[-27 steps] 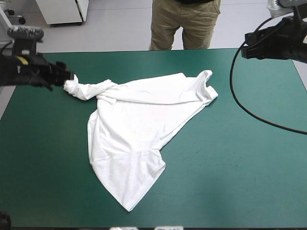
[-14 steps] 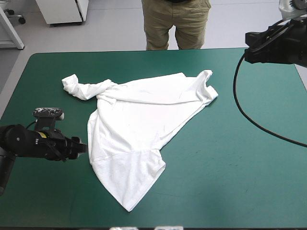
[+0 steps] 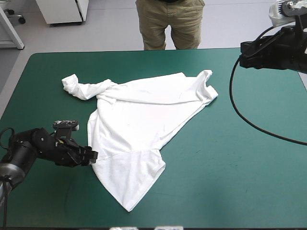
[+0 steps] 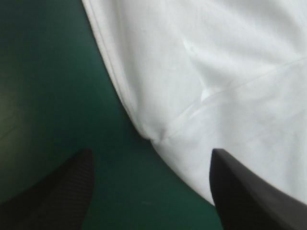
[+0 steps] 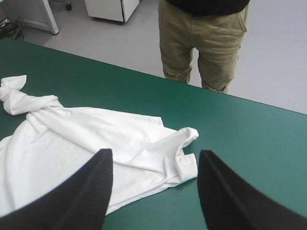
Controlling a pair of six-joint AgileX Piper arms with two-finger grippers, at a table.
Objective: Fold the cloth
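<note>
Your left gripper (image 3: 92, 155) has slid in from the bare cover to the T-shirt's (image 3: 139, 120) left edge and now sits at about 8 o'clock on the table (image 3: 230, 167), arm low and reaching toward 3 o'clock. Its black fingers stand spread and hold nothing: in the wrist view one is over the teal-green cover, the other over the white cloth, with the edge's notch ahead between them. The T-shirt lies spread across the middle, its pointed corner at 6 o'clock close to the near edge. You have wide open cover from 3 to 5 o'clock. A twisted sleeve (image 3: 79, 87) reaches toward 10 o'clock. Farthest off, your right gripper (image 3: 243, 51) hangs raised at 2 o'clock, fingers apart and empty, well clear of the cloth.
</note>
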